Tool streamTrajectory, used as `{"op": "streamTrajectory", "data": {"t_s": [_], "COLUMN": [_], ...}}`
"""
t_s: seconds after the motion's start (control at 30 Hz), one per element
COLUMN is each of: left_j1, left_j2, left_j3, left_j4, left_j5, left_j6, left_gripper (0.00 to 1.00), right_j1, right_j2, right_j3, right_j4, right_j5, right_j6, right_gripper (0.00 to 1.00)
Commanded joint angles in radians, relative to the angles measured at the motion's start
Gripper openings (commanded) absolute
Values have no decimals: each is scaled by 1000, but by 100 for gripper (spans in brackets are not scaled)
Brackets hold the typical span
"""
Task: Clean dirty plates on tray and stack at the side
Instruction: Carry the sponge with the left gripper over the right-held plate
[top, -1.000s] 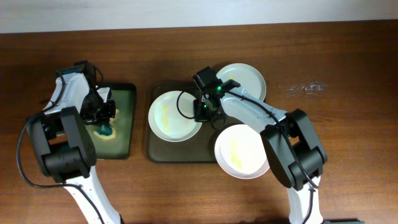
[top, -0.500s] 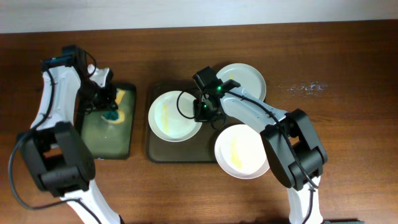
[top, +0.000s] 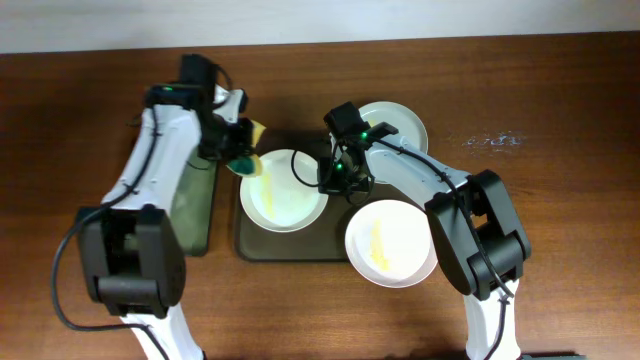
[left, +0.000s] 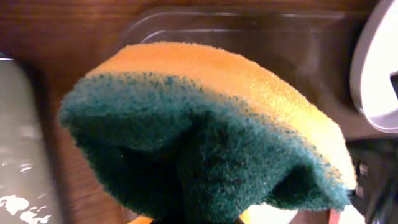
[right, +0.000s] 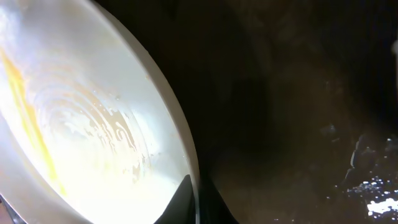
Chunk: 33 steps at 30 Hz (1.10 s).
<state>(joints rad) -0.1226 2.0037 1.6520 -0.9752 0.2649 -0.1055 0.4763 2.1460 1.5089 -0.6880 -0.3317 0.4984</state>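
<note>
My left gripper is clamped on a yellow-and-green sponge, holding it over the upper left rim of the left plate, which lies on the tray with yellow streaks in it. My right gripper pinches that plate's right rim, jaws closed narrow on it. A second plate sits at the tray's upper right corner, and a third plate, streaked yellow, overlaps its lower right edge
</note>
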Motion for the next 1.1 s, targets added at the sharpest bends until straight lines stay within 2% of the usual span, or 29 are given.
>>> {"op": "streamTrajectory", "data": {"t_s": [0.0, 0.07, 0.2, 0.37, 0.57, 0.73, 0.83, 0.93, 1.07], "left_j1": [-63, -93, -106, -106, -120, -172, -176, -169, -169], "left_j2": [-6, -6, -6, -6, -3, -3, -3, -3, -3], "left_j3": [-73, -127, -214, -336, -383, -383, -383, -383, -385], "left_j4": [54, 67, 106, 220, 231, 319, 405, 459, 537], "left_j5": [-90, -162, -195, -172, 3, -3, -91, -248, -441], "left_j6": [-165, -251, -306, -305, -260, -261, -268, -315, -321], "left_gripper": [0, 0, 0, 0, 0, 0, 0, 0, 0], "right_j1": [-6, -6, -6, -6, -5, 21, 29, 26, 26], "right_j2": [21, 21, 21, 21, 21, 21, 21, 21, 21], "right_j3": [-3, -3, -3, -3, -3, -15, -21, -21, -21], "right_j4": [-7, -7, -5, -2, -4, -18, -18, -17, -12], "right_j5": [-5, 3, 6, 7, 6, 3, 5, 6, 7], "right_j6": [13, 13, 13, 12, 12, 13, 16, 16, 16], "right_gripper": [4, 4, 4, 4, 4, 4, 4, 4, 4]}}
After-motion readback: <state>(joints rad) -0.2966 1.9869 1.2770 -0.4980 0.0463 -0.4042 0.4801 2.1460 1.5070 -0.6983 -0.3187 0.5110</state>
